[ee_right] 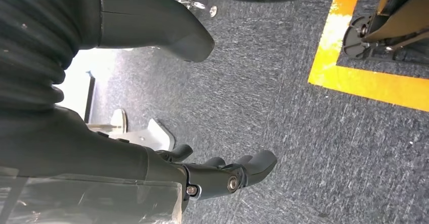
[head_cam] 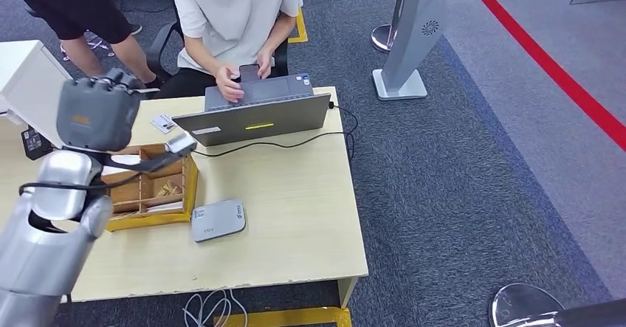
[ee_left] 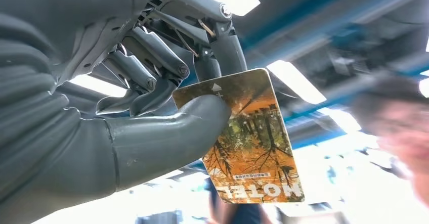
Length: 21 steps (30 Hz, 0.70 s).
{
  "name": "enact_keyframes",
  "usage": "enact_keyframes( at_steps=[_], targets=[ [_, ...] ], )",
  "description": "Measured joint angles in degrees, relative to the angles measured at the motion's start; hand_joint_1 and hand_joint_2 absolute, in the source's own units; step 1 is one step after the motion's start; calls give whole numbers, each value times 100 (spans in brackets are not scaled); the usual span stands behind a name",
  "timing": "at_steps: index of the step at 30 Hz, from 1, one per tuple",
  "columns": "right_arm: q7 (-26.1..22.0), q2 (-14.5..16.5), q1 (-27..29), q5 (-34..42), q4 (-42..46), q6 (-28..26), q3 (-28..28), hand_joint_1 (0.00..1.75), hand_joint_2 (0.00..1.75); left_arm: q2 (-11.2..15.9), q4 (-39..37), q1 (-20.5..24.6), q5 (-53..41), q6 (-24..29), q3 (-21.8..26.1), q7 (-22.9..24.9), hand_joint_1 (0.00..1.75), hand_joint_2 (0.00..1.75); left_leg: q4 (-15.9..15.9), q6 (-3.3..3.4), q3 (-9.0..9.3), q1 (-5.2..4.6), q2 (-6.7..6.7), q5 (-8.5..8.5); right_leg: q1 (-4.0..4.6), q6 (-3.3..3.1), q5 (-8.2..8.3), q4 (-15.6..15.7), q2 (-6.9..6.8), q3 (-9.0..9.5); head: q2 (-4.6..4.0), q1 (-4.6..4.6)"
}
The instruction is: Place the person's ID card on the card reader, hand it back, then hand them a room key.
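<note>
I am pinching the hotel room key card (ee_left: pixel 248 143) between thumb and fingers of my left hand (head_cam: pixel 96 113), raising it toward the seated person (head_cam: pixel 236 17) between eleven and twelve o'clock for handover. My right hand (ee_right: pixel 222 176) is hanging empty, fingers loosely apart.

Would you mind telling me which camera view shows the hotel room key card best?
The left wrist view: the hotel key card is close up, pinched by the left hand. The head view shows it small and edge-on. The right wrist view faces the carpet.
</note>
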<state>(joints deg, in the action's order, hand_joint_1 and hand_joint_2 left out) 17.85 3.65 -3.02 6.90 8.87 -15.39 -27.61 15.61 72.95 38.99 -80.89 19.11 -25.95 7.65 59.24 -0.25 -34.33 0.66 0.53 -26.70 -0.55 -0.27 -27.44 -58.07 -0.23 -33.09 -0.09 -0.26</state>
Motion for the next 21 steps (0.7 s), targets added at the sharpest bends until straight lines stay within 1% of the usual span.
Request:
enact_keyframes(
  at_steps=[2,6,8,11,13,18,21],
  targets=[
    [-3,-15,2,-21,-2,3,-19,0,175,-8,-434,267,-39,164,213,-59,175,175,0,-2,2,0,7,2,0,-1,1,-1,7,-1,0,-3],
    [-13,-32,-6,-60,-4,22,-68,0,175,-28,-940,480,-262,313,387,53,175,175,0,-2,-8,0,0,2,0,0,0,-1,3,-4,0,2],
    [-28,-49,-20,-114,-4,73,-131,0,175,-23,-1500,719,-490,735,516,124,175,175,0,-2,-13,-1,3,2,0,0,1,-1,6,-9,1,10],
    [-23,-80,-34,-182,-4,128,-246,0,175,4,-2621,1150,-742,1507,744,271,175,175,0,-2,-10,-1,14,1,-1,0,1,-1,15,-12,1,6],
    [10,-104,-44,-225,-4,148,-322,0,175,16,-3243,1325,-780,1784,790,416,175,175,0,-3,-10,-1,11,2,-1,0,1,-1,13,-12,1,3],
    [71,-136,-67,-245,-5,158,-420,0,175,27,-4135,1465,-772,1933,866,569,175,175,0,-3,-11,-1,9,2,-1,-1,1,-1,12,-12,0,1],
    [122,-149,-68,-231,-6,144,-451,0,175,25,-4448,1480,-757,1939,932,561,44,175,0,-3,-13,-1,7,2,-1,0,1,-1,11,-12,0,1]
  ],
)
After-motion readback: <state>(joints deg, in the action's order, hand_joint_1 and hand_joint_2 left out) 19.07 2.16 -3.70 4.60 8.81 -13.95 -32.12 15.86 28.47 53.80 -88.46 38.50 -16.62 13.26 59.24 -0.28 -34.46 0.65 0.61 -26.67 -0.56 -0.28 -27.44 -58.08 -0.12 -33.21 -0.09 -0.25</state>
